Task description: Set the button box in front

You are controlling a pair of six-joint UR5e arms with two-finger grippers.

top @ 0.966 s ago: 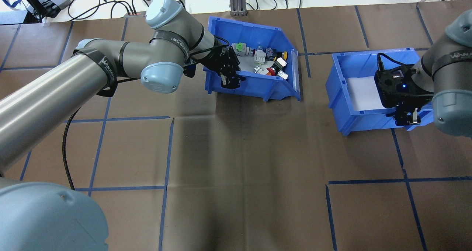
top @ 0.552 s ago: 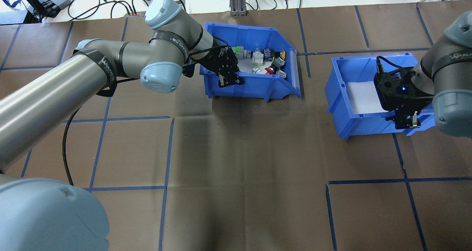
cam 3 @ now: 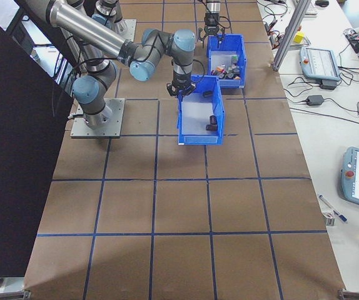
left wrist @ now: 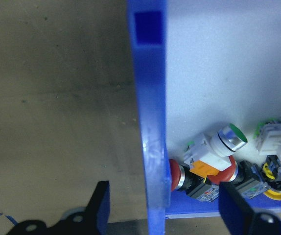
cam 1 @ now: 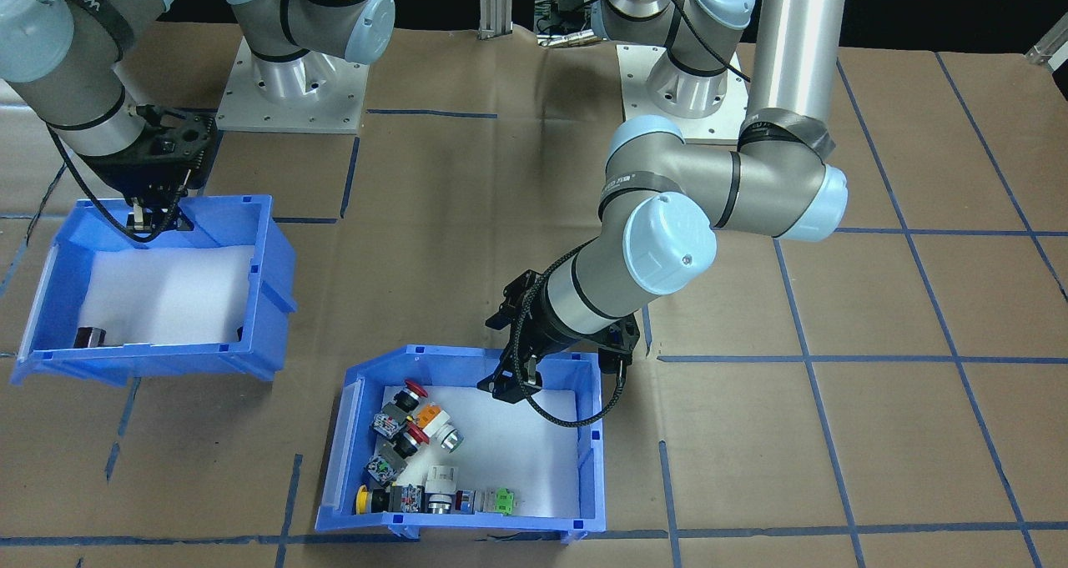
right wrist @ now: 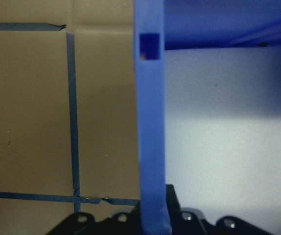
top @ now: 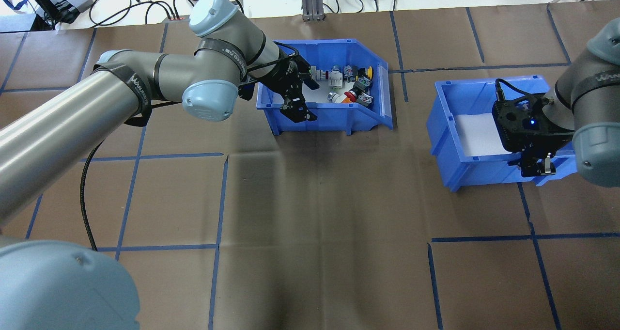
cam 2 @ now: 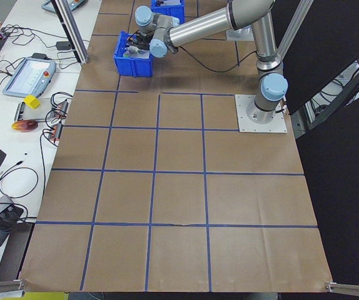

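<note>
Now: button box (top: pixel 334 114) sits on the brown-papered tabletop (top: pixel 310 213), far side from the robot's base, toward the robot's left. White foam liner inside; push-button switches (cam 1: pixel 409 459) with red, orange, green and yellow caps bunched toward its open-fronted end. Left gripper (top: pixel 296 108) straddles the near wall of the box; in the left wrist view the jaws stand apart, one each side of the blue wall, not pressing it. Off to the robot's right, well apart, second blue bin (top: pixel 477 163), foam liner, a small black part (cam 1: pixel 88 337) in one corner. Right gripper (top: pixel 533 167) sits over that bin's near wall, jaws clamped on it.
</note>
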